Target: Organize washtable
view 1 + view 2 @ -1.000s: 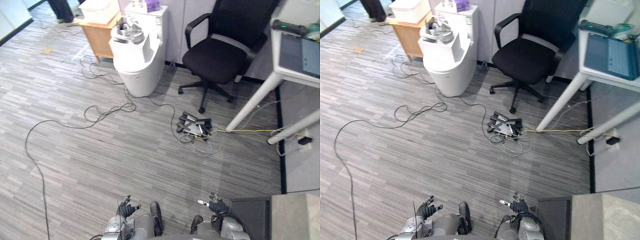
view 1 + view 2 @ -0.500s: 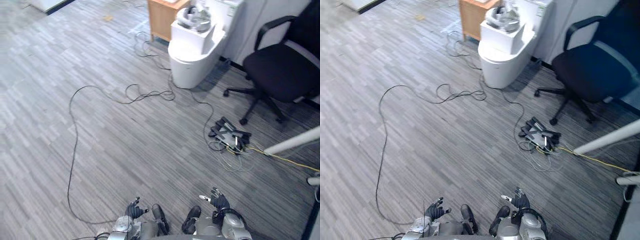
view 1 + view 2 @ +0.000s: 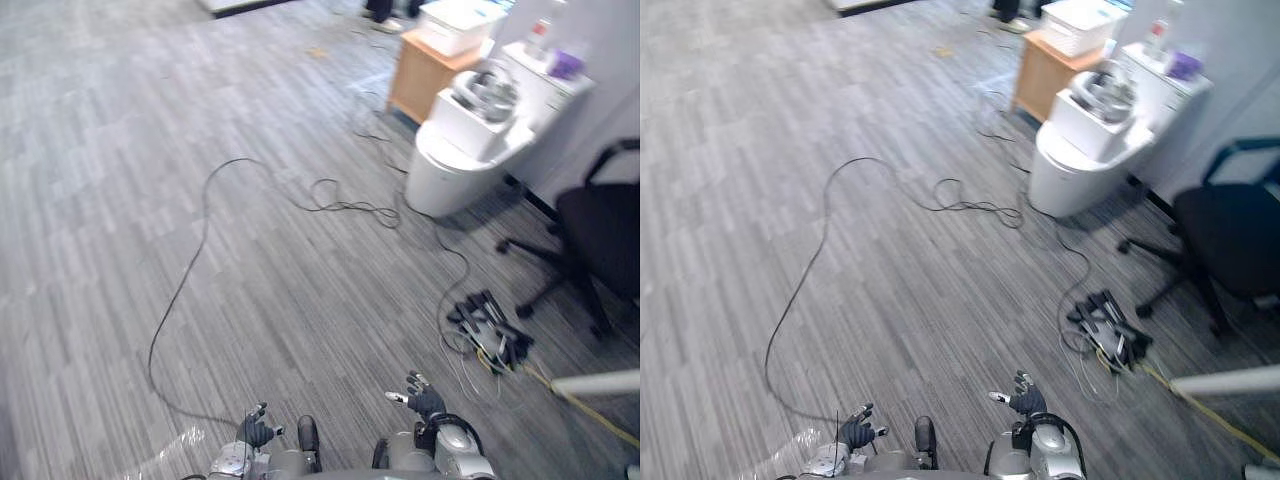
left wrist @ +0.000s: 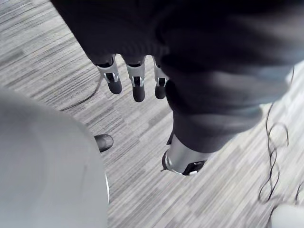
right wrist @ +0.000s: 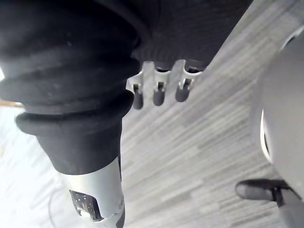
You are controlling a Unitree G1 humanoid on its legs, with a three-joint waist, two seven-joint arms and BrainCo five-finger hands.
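Note:
A white rounded toilet (image 3: 462, 150) with a white box and shiny grey items (image 3: 488, 88) on top stands far off at the upper right. Behind it is its white tank (image 3: 545, 75) with a purple item (image 3: 565, 65) and a bottle on it. My left hand (image 3: 252, 430) and right hand (image 3: 420, 402) hang low at the bottom edge above the grey floor, far from the toilet. In the wrist views the left hand's fingers (image 4: 137, 85) and the right hand's fingers (image 5: 159, 92) are straight and hold nothing.
A wooden cabinet (image 3: 425, 75) carrying a white box (image 3: 460, 18) stands left of the toilet. A black office chair (image 3: 600, 240) is at the right edge. A bundle of power strips and wires (image 3: 490, 330) lies on the floor, with a white table leg (image 3: 595, 383) beyond it.
The whole picture has shifted: the camera has swung left, so the toilet, chair and power strips now sit further right. Both hands keep the same relaxed pose.

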